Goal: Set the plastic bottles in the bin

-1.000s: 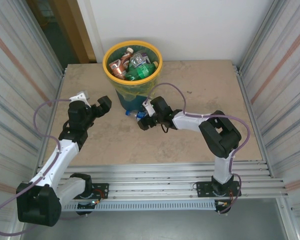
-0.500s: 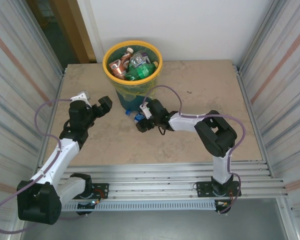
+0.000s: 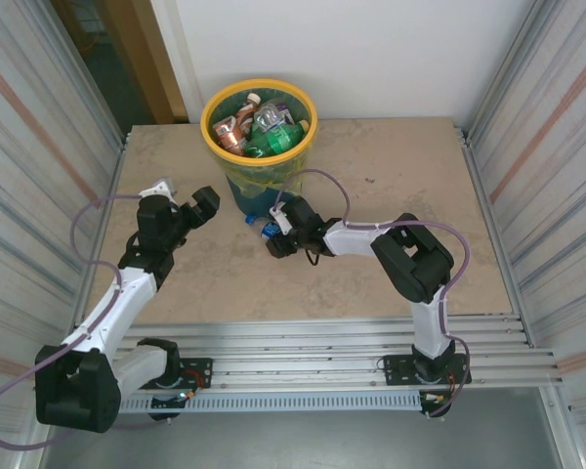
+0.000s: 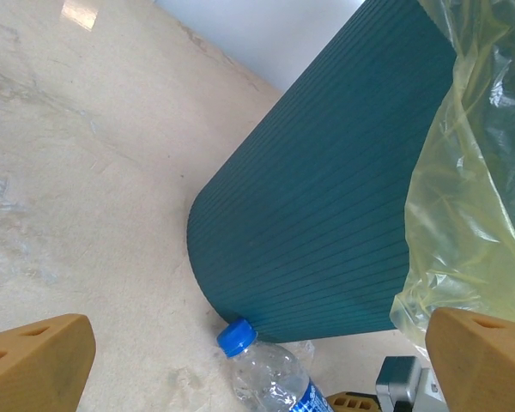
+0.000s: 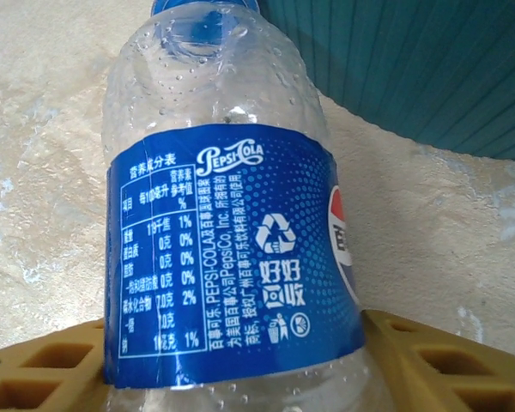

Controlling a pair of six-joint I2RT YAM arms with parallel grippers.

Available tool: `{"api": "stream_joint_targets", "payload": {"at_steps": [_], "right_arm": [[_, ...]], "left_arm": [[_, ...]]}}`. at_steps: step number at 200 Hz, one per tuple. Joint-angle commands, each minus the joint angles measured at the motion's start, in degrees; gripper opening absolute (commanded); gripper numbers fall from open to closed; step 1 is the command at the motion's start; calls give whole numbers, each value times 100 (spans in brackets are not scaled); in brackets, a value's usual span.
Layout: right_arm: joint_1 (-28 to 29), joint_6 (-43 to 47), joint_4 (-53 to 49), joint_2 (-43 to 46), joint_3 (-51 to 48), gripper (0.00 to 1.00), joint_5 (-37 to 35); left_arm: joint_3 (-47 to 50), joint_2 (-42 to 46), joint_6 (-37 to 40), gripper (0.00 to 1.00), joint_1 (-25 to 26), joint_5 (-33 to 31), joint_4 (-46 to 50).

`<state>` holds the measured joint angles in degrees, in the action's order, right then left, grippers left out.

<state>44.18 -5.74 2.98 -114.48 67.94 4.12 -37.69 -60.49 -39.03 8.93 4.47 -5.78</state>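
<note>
Right end effector (image 3: pixel 276 237): it is closed on a clear plastic bottle with a blue label (image 5: pixel 232 257). The two yellow fingers (image 5: pixel 43 373) press the label from both sides, at the lower part of the bottle.
Held bottle: it lies almost flat, very low at the beige stone-look worktop (image 3: pixel 391 176). I cannot tell if it rests on it. Its blue cap (image 4: pixel 237 336) points to the foot of the round waste bin with a thick yellow rim (image 3: pixel 312 127) and is just beside it. Small drops sit inside the clear part.
Right arm: from its base at the near right side it stretches forward and to the left, with the elbow bent. The wrist is in front of the bin.
Left end effector (image 3: pixel 184 198): the jaws are wide apart and nothing is between them. In the left wrist view its tan fingers (image 4: pixel 34 360) stand at the two lower corners.
Left end effector, place: above the worktop, to the left of the bin, near it but apart. It is turned toward the bin's foot and the held bottle.
Bin: it has a dark teal ribbed body (image 4: pixel 326 189) and a translucent yellow-green bag liner (image 4: pixel 472 172) that hangs over the outside. It stands at the far edge of the worktop, left of the middle.
Inside the bin: several crushed plastic bottles (image 3: pixel 272 140), green, brown-orange and clear, are piled close under the rim.
</note>
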Motion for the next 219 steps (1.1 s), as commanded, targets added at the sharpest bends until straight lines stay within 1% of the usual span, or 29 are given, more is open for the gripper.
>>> {"api": "stream_joint_targets", "payload": {"at_steps": [1, 28, 61, 97, 126, 154, 191, 219], "right_arm": [[72, -24, -70, 55, 18, 50, -118], [167, -38, -68, 221, -100, 40, -135], [355, -21, -105, 461, -188, 33, -115], [571, -10, -172, 820, -308, 30, -122], [739, -13, -224, 1090, -362, 29, -200], [896, -9, -241, 1393, -356, 28, -262], [1032, 10, -115, 1891, -359, 27, -337], [1089, 6, 106, 2251, -387, 27, -476]], "left_arm": [[34, 31, -157, 99, -68, -26, -26], [45, 87, -180, 98, -74, -41, 53], [54, 216, -169, 99, -73, -38, 198], [65, 496, -167, 98, -75, -31, 397], [-33, 732, -89, 96, -69, 143, 674], [-124, 987, -106, 95, -73, 507, 1014], [-94, 1410, -331, 94, -58, 1055, 1179], [-188, 1646, -362, 92, 113, 1258, 1328]]}}
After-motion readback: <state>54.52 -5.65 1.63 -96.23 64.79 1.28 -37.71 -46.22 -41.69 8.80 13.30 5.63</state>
